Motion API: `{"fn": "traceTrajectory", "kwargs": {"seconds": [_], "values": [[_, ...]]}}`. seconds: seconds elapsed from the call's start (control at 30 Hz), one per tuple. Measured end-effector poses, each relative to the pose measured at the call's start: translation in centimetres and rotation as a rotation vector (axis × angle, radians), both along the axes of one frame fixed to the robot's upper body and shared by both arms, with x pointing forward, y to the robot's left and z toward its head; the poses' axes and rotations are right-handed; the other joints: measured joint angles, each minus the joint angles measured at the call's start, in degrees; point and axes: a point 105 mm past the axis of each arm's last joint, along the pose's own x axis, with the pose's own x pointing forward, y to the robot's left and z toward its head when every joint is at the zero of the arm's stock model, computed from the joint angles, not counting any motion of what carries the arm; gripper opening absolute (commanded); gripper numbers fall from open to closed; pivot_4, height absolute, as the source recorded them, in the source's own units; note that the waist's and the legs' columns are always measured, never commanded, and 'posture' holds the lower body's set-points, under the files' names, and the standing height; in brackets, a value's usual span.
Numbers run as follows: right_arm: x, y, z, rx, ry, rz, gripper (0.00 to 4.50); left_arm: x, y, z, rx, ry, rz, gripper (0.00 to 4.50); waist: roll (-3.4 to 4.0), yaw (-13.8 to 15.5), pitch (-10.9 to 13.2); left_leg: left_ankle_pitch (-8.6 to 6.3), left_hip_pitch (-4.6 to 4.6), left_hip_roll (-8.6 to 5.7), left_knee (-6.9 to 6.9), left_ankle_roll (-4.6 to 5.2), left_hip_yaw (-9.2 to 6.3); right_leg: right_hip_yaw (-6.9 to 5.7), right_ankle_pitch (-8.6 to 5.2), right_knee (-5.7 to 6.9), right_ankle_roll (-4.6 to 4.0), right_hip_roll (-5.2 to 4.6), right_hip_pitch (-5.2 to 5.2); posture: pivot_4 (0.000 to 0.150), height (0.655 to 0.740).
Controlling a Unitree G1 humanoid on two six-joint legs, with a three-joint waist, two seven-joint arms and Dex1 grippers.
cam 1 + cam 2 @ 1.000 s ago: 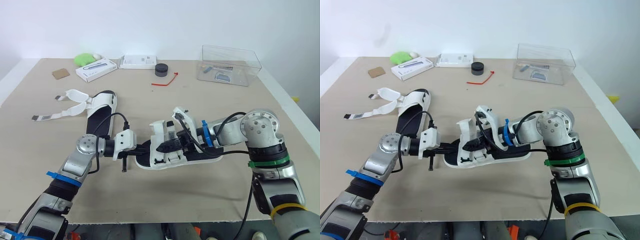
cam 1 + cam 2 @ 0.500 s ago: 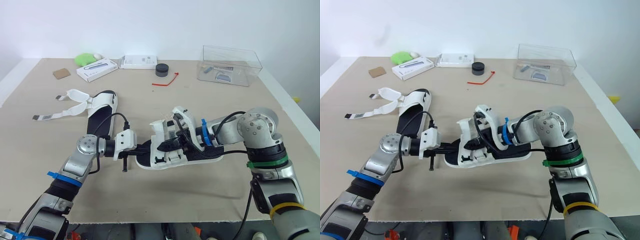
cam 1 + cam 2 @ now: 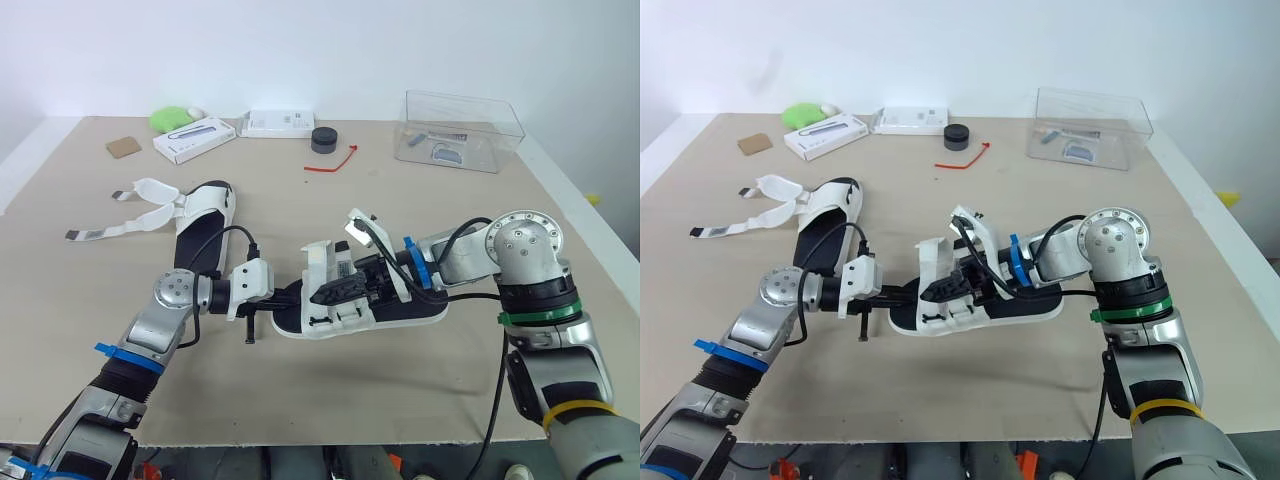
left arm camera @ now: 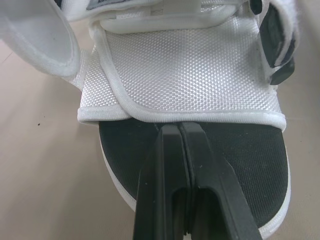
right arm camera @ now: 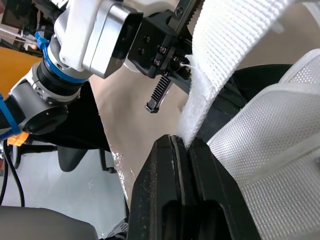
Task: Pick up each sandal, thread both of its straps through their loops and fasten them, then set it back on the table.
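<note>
Left pincer (image 4: 178,127) is closed on nothing, resting on the sandal (image 3: 425,312) at its toe band (image 4: 185,75). Right pincer (image 5: 181,142) pinches the strap (image 5: 227,40). The strap looks soft and floppy, so grip it near the tip.

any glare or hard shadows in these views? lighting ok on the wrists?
Left eye view: even light, soft shadows on the table under the sandal; thin highlights along the clear box edges. Right wrist view: white strap brightly lit, right gripper dark against it. Left wrist view: black insole shaded beneath the mesh upper.
</note>
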Motion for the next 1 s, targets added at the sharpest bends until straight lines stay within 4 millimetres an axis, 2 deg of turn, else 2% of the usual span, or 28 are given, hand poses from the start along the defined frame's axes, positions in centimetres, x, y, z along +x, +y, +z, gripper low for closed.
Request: {"fn": "traceTrajectory", "kwargs": {"seconds": [1.0], "values": [[0.58,-0.15,0.17,0.065,0.152,-0.127,0.04,-0.03,-0.02,-0.01,0.000,-0.003,-0.001,0.00,0.00,0.0,0.0,0.00,-0.03,0.00,0.00,0.00,0.00,0.01,-0.01,-0.01,0.01,0.01,0.00,0.150,0.7400]]}}
